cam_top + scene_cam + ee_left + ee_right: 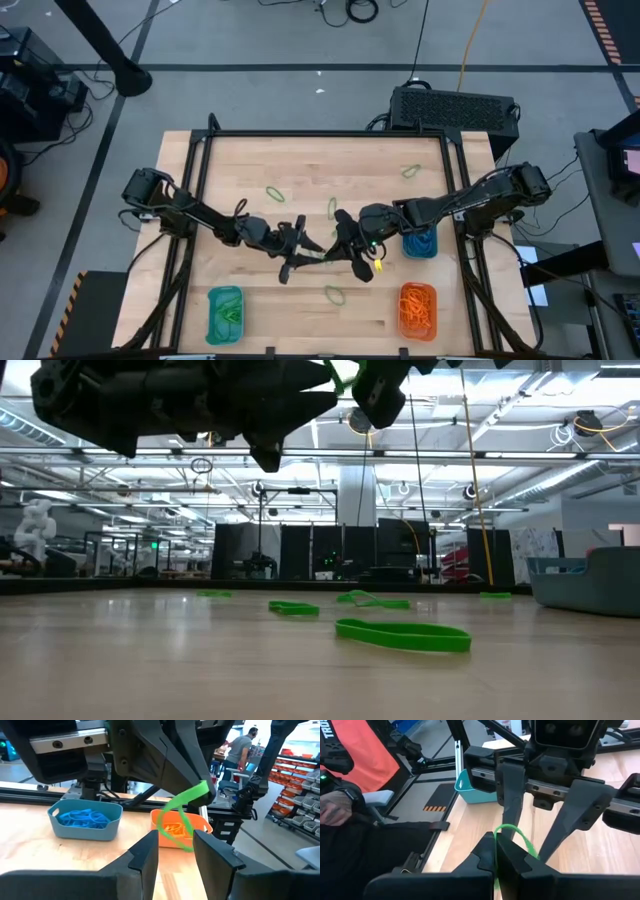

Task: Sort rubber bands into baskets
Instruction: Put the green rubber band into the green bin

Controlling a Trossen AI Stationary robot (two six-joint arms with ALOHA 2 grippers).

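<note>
Right pincer (495, 851) clamps one green rubber band (517, 836) between left pincer's (172, 851) spread fingers; three baskets (224, 312)

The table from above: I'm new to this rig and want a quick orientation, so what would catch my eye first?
The two grippers meet mid-table: the right gripper is shut on a green rubber band, with the left gripper open facing it. More green bands lie loose on the wood. The blue basket and orange basket sit on the right, the green-filled basket front left.
</note>
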